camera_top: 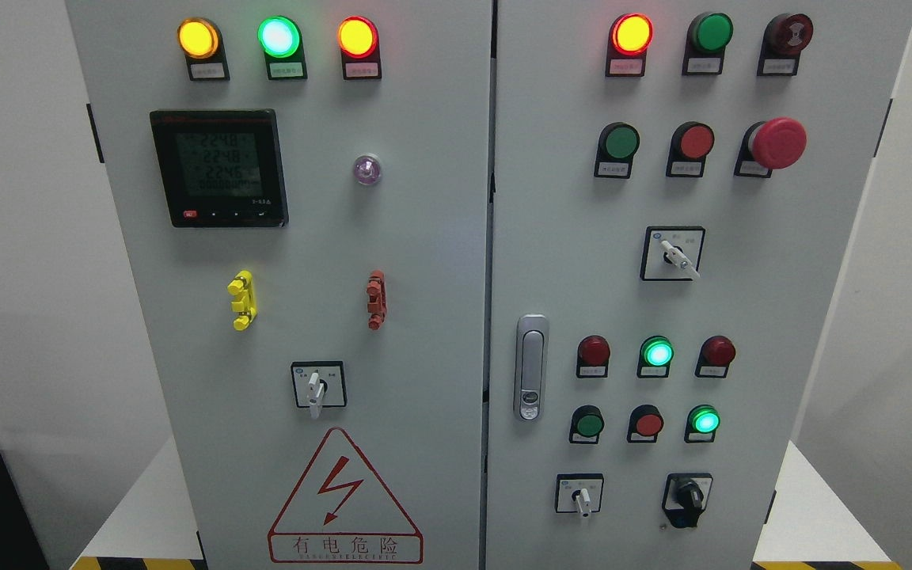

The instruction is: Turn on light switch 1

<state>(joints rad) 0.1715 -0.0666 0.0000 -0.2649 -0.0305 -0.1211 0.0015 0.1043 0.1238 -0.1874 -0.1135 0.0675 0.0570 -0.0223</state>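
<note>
Okay, grey cabinet point(424, 237) with two doors, meter point(218, 168) reading 224.8, 224.8, 224.6, red warning triangle point(345, 499) marked 有电危险, small button labels unreadable, which control is switch 1 unclear, no robot hands visible, fingers cannot be judged

Neither my left hand nor my right hand shows in the head view. No arm of mine comes in from the lower left, the lower right or along the bottom edge. Both are out of the picture, so the pose of my arms and wrists cannot be told from here, and nor can how my fingers stand.
</note>
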